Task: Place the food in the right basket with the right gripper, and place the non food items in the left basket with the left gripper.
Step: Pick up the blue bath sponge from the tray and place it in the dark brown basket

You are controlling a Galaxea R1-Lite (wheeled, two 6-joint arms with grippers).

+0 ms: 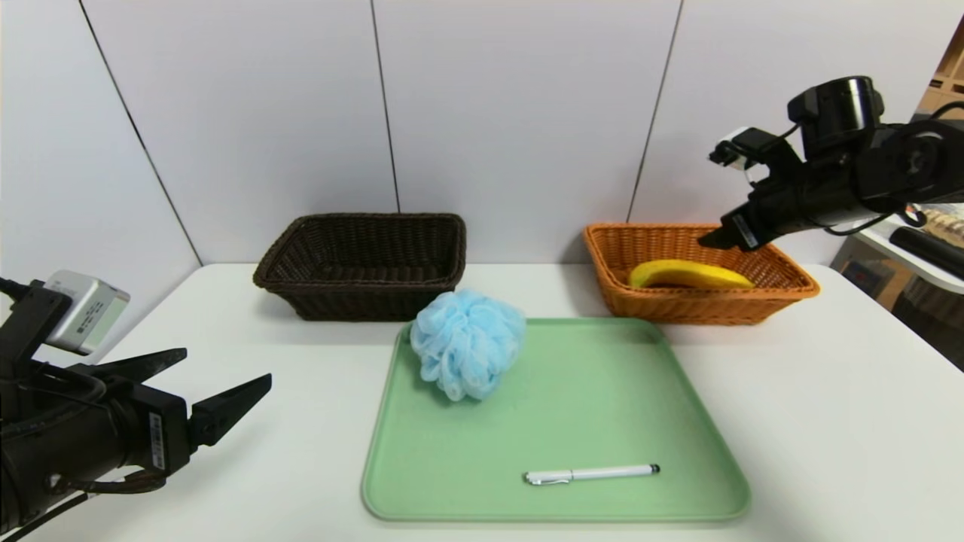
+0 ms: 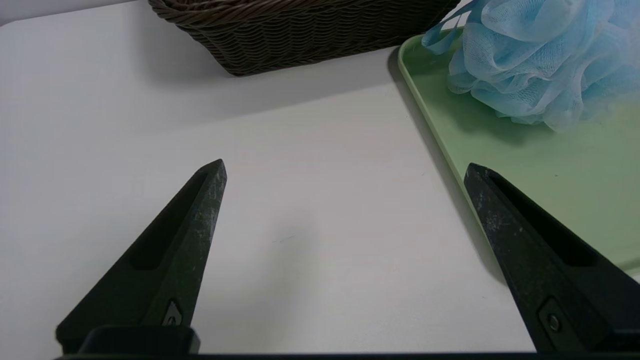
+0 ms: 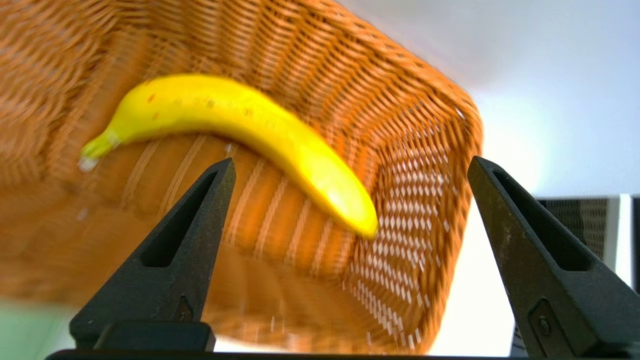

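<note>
So the banana (image 1: pixel 689 275) is lying flat inside the orange basket (image 1: pixel 783 290), curving along the floor toward one corner, which is where the food is meant to go. The right hand (image 1: pixel 715 239) is hanging above that basket's right end with its jaws spread wide and nothing between them, so the fruit is sitting free.

The left hand (image 1: pixel 222 380) is hovering well above the bench (image 1: pixel 828 421) at the near left corner, jaws wide apart too, gripping nothing. It's pointing toward the gap between the dark basket (image 1: pixel 361 263) and the green tray (image 1: pixel 708 482).

Both non-food bits are waiting on the tray: the blue pouf (image 1: pixel 467 342) is sitting at the tray's far left corner, bulging over the rim just in front of the dark basket, and the white pen (image 1: pixel 591 474) is lying flat near the front edge, well apart from the pouf.

Room-wise, there's open bench between the left hand and the tray. The pouf looks like the easy grab; the pen, lying flat and thin, probably calls for a steeper approach.
</note>
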